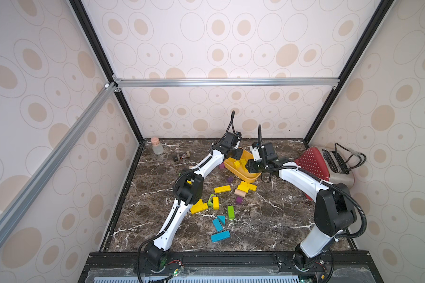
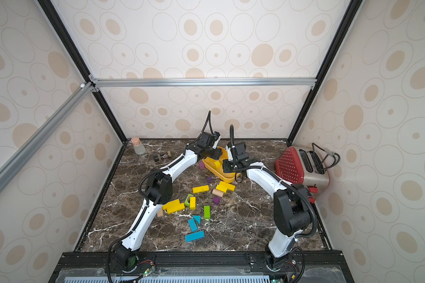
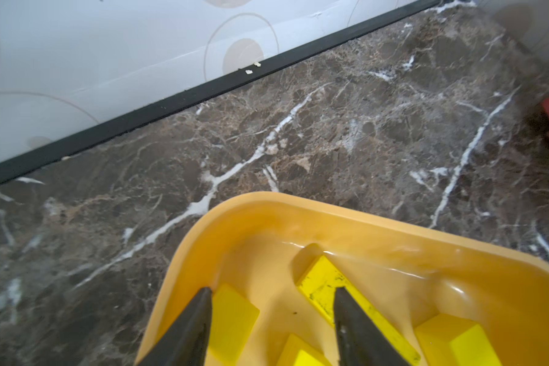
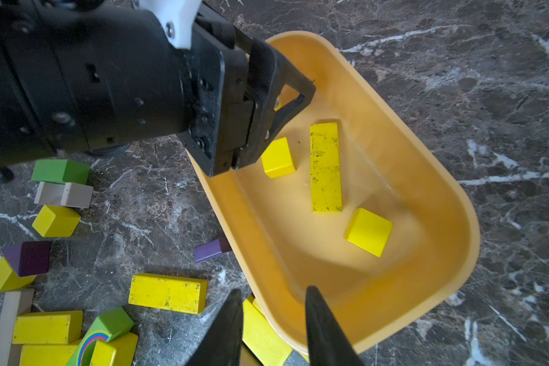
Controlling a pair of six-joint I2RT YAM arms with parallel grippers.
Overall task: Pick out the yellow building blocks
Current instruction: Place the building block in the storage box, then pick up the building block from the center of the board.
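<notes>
Currently listed, largest first.

Dark brown marble-patterned bench (image 1: 268, 220): carries everything below.

Orange-yellow oval plastic tub (image 4: 431, 190): sits at the far middle of the bench, with both arms reaching over it.

Left jaws: stand apart above the tub's floor, nothing between them.

Right jaws: sit over the tub's near rim, close together, nothing seen clamped.

Lemon-yellow painted wooden building blocks, bars:
- The scuffed flat bar (image 4: 326, 167) lies inside the tub.
- The loose bar (image 1: 222, 189) lies alone on the bench near the tub.
- The yellow cluster (image 1: 243, 187) sits just beside the tub's near rim.
- The yellow pile (image 1: 198, 207) lies by the left arm's elbow, near a lime-green wooden arch block (image 1: 211, 199).

Same, cubes: the large cube (image 4: 369, 232) and the small block (image 4: 278, 157) both lie in the tub.

Handling, judged:
- The blocks are probably light, rigid and not fragile, and the matte paint should give fair purchase.
- Take bars across the narrow width at mid-length.
- Take cubes across any two opposite flat faces.
- Clustered pieces likely need a clear side first.
</notes>
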